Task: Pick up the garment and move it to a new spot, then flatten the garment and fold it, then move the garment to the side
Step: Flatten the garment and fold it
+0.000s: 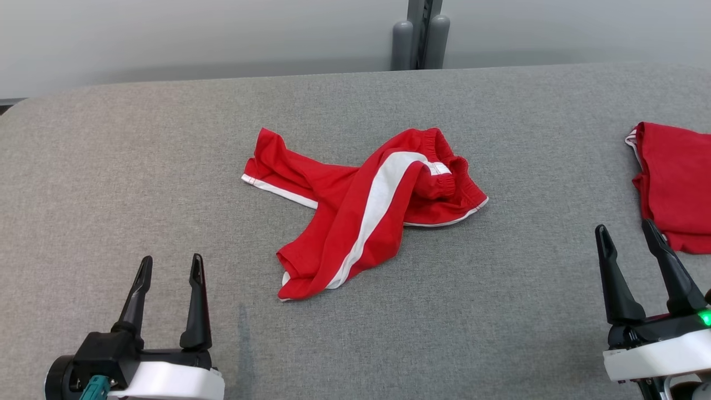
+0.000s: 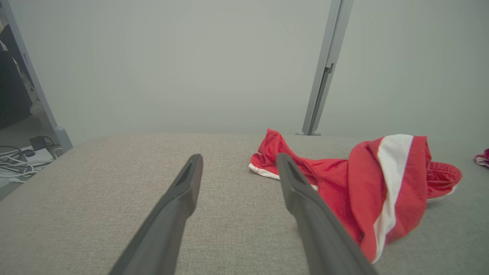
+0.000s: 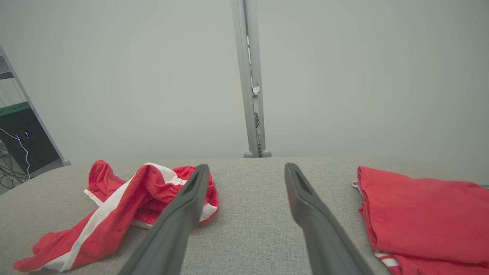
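Nearest you in the head view were your two tools: the left tool (image 1: 171,259) at the lower left and the right tool (image 1: 625,226) at the lower right. Both had their fingers spread apart with nothing between them. Beyond them, one pair of red shorts (image 1: 361,211) with a white side stripe lay crumpled and twisted in the middle of the tabletop (image 1: 139,166), well apart from both tools. One second red garment (image 1: 675,183) lay at the right edge, just beside the right tool. One grey post (image 1: 419,33) stood behind the far edge.

In the left wrist view the left tool (image 2: 240,157) hung open and empty over bare cloth, with the red shorts (image 2: 366,183) ahead and to its right.

In the right wrist view the right tool (image 3: 246,167) gaped empty between the red shorts (image 3: 114,206) and the second red garment (image 3: 420,214).

Your likeliest trouble was this: the shorts were folded over themselves, so a pinch on the top layer alone might have lifted a bunch that would not flatten. The right tool, so near the look-alike garment, could have snagged or dragged it.
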